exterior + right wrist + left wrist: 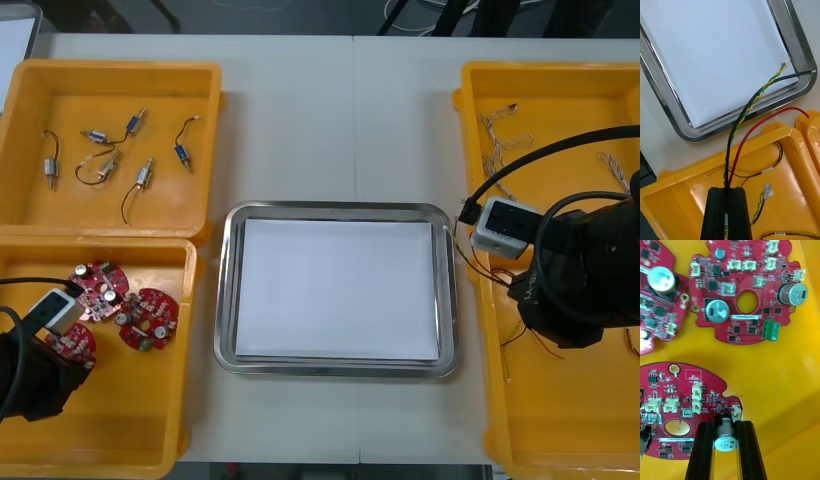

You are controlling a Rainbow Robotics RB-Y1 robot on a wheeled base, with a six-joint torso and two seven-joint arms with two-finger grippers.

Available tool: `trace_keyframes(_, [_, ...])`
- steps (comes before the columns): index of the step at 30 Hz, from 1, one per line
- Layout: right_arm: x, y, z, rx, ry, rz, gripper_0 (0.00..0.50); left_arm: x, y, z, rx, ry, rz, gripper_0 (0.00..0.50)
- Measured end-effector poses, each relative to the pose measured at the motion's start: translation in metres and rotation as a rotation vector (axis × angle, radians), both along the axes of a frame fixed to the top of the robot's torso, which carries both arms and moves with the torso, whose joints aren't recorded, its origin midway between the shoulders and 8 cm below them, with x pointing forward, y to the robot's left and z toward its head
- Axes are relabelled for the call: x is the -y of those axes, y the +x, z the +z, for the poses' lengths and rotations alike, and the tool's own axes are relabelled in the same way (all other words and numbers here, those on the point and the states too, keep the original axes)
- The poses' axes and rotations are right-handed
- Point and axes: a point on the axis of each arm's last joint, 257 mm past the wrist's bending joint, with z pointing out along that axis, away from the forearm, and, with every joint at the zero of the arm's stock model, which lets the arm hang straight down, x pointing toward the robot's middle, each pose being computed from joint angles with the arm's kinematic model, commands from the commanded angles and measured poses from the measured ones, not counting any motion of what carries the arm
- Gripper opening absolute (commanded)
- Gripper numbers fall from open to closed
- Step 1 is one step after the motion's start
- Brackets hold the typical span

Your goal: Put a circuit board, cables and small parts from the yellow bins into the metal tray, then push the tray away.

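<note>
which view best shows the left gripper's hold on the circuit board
Left wrist view: the left gripper clamps a silver cylinder on the red circuit board. The front view has the arm hiding part of it; the right wrist view faces the metal tray.

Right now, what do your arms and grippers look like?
Both arms are bulky and black: left arm, right arm. Each wrist carries a grey-white camera box fed by black cables. The left gripper and right gripper have flat, straight black fingers.

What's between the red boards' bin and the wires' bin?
The metal tray, white inside, in the front view. The left gripper grips a circuit board in its bin; the right gripper holds cables over its bin.
</note>
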Motion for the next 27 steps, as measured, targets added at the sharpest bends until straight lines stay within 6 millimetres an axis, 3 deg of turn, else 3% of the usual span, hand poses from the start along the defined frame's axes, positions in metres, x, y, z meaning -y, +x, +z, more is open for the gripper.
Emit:
trace_keyframes(8, [-0.014,0.001,-0.005,0.008,-0.039,0.062,0.0,0.002,-0.007,-0.018,-0.023,-0.006,-0.003,0.0])
trace_keyframes(16, [-0.02,0.001,-0.008,0.007,-0.043,0.078,0.0,-0.001,-0.006,-0.022,-0.026,0.008,-0.006,0.004])
trace_keyframes(18, [-0.021,0.002,-0.008,0.004,-0.038,0.076,0.0,-0.002,-0.003,-0.023,-0.024,0.01,-0.005,0.093])
trace_keyframes(19, [-0.021,0.002,-0.008,0.002,-0.036,0.075,0.0,-0.002,-0.002,-0.022,-0.023,0.011,-0.004,0.114])
trace_keyframes(21, [-0.022,0.003,-0.009,-0.001,-0.032,0.073,0.0,-0.002,0.0,-0.022,-0.019,0.012,-0.004,0.262])
trace_keyframes(23, [-0.022,0.003,-0.009,-0.002,-0.032,0.071,0.0,-0.002,0.002,-0.021,-0.013,0.009,-0.003,0.454])
trace_keyframes(24, [-0.022,0.003,-0.009,-0.002,-0.032,0.07,0.0,-0.002,0.002,-0.021,-0.01,0.008,-0.002,0.5])
trace_keyframes(27, [-0.022,0.003,-0.009,-0.002,-0.031,0.071,0.0,-0.004,0.005,-0.021,-0.003,0.005,0.004,0.5])
